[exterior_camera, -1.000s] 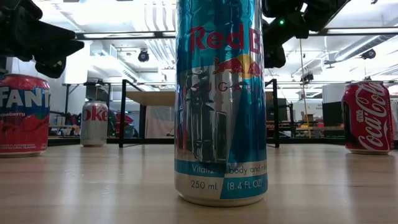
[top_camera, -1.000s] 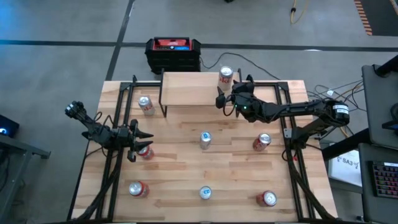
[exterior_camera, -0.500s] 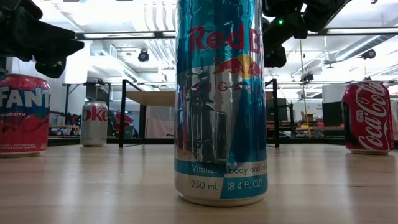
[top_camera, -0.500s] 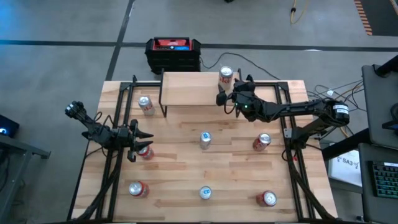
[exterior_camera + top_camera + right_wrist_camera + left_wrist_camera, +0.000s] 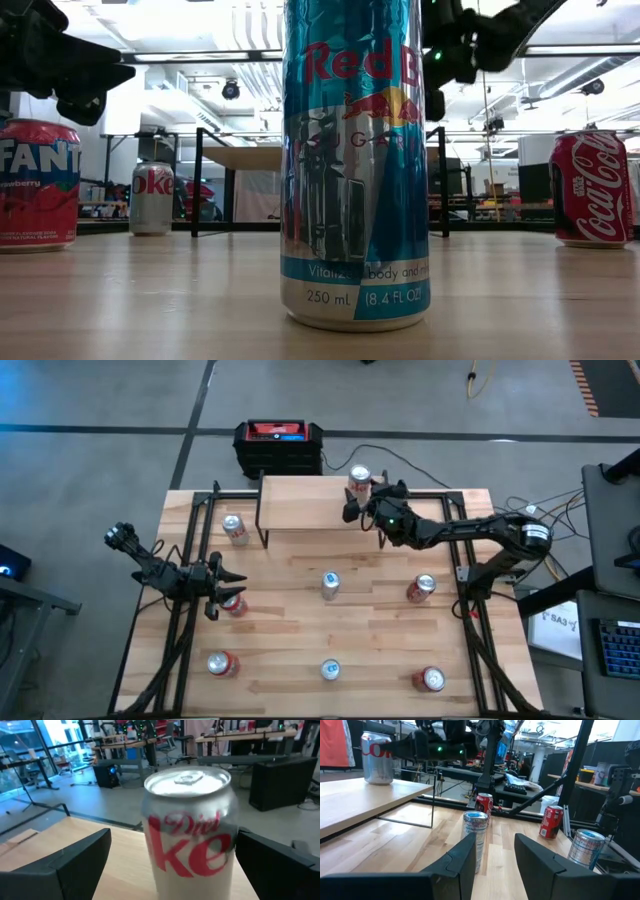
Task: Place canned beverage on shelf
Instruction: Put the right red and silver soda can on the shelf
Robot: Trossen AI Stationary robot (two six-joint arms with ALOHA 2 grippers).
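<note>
standing between parted jaws: diet coke can (image 5: 187,835)

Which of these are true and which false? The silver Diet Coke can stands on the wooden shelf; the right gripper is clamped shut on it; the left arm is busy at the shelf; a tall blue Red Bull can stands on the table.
1. The silver Diet Coke can stands upright on the light wooden shelf. True.
2. The right gripper is clamped shut on that can. False: its fingers are spread open, one on either side of the can.
3. The left gripper is working at the shelf. False: it is over the table's left side, beside a red can.
4. A tall blue and silver Red Bull can stands upright on the wooden table. True.
</note>
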